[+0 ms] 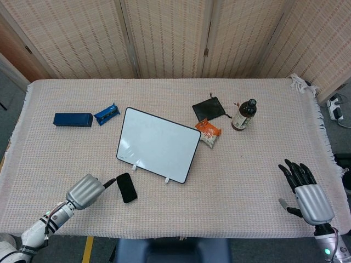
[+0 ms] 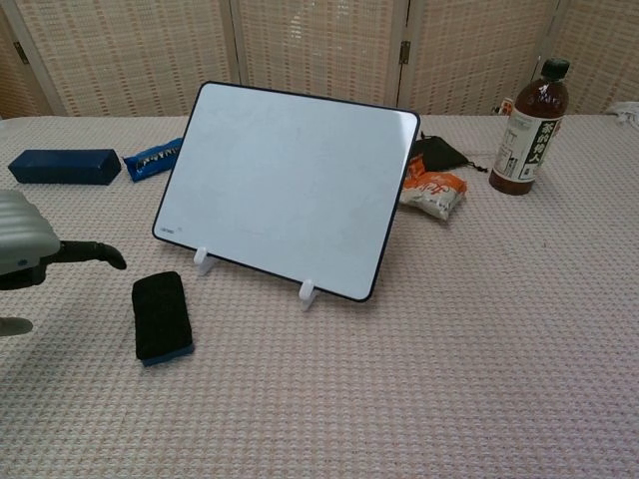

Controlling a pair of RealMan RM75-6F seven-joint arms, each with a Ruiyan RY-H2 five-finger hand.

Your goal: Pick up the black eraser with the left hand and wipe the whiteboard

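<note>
The black eraser lies flat on the cloth, just in front of the whiteboard's left foot. The whiteboard stands tilted on two white feet at the table's middle. My left hand hovers just left of the eraser, a dark fingertip stretched toward it, holding nothing; it does not touch the eraser. My right hand rests over the table's near right corner, fingers spread and empty, seen only in the head view.
A dark blue box and a blue packet lie at the far left. A black pouch, an orange snack bag and a brown bottle stand right of the board. Folding screens close off the back.
</note>
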